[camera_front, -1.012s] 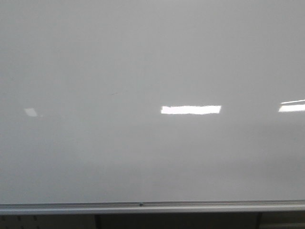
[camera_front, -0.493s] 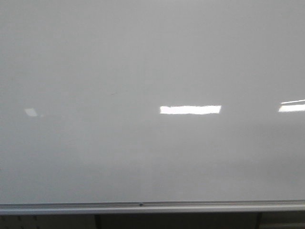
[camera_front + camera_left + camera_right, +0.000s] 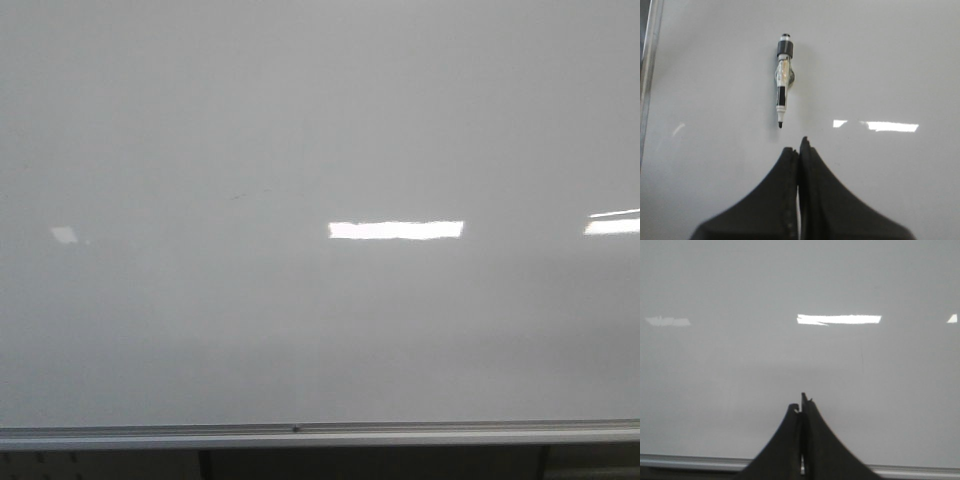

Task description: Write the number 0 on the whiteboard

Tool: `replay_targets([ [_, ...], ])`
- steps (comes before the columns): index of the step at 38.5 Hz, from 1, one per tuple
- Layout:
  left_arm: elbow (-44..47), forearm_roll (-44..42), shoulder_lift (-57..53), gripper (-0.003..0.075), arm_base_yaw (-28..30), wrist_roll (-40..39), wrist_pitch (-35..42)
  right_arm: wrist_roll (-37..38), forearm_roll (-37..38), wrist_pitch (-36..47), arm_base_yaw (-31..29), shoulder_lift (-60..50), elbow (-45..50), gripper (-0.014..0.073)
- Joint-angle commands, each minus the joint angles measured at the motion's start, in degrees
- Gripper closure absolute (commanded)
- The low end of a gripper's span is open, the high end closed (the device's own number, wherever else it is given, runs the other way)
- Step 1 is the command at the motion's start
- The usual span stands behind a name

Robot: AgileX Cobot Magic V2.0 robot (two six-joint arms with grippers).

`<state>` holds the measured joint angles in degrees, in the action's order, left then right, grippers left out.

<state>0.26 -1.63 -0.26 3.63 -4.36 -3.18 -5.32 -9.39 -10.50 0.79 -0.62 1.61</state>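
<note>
The whiteboard [image 3: 300, 120] fills the front view, glossy pale grey-white, with a silver frame strip [image 3: 300, 434] along its near edge. No number 0 shows on it in any view. A black-and-white marker [image 3: 782, 80] lies on the board in the left wrist view, uncapped tip toward my left gripper [image 3: 799, 145]. That gripper is shut and empty, a short way from the marker's tip. My right gripper [image 3: 802, 402] is shut and empty over bare board [image 3: 790, 280], near the frame strip [image 3: 690, 461]. Neither gripper shows in the front view.
Bright white light reflections lie on the board [image 3: 396, 230] [image 3: 612, 225]. The board's silver side frame [image 3: 650, 75] runs beside the marker in the left wrist view. A dark gap and table edge lie below the frame strip [image 3: 370, 465].
None, apart from the middle light reflection stretching slightly to the left.
</note>
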Motion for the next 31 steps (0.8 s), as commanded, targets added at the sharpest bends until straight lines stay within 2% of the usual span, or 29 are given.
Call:
replay_targets([
  [1,1.3,-0.6,-1.0,0.0740,0.0,-0.5,9.4,-0.3,0.4,6.2,0.0,-0.8,-1.6,0.0662],
  [5,-0.2,-0.6,-1.0,0.0740,0.0,-0.5,16.4,-0.3,0.4,4.2,0.0,-0.8,-6.5,0.0660],
  [7,-2.4,-0.6,-1.0,0.0740,0.0,-0.5,17.0,-0.3,0.4,1.9,0.0,-0.7,-9.8,0.0660],
  [10,-7.4,-0.6,-0.2,0.0740,0.0,-0.5,13.3,-0.2,0.3,-2.1,0.0,0.8,-14.9,0.0660],
  [15,-15.8,-1.5,4.0,0.0740,0.0,-0.4,2.1,0.4,-0.7,-8.8,0.0,7.6,-24.2,0.0652],
  [21,-23.1,-2.9,13.0,0.0739,0.0,-0.4,-6.3,0.4,-1.6,-10.5,0.0,17.3,-30.8,0.0652],
  [31,-25.5,-2.9,20.4,0.0738,0.0,-0.3,-8.1,0.4,-2.0,-9.9,0.0,23.5,-32.3,0.0629],
])
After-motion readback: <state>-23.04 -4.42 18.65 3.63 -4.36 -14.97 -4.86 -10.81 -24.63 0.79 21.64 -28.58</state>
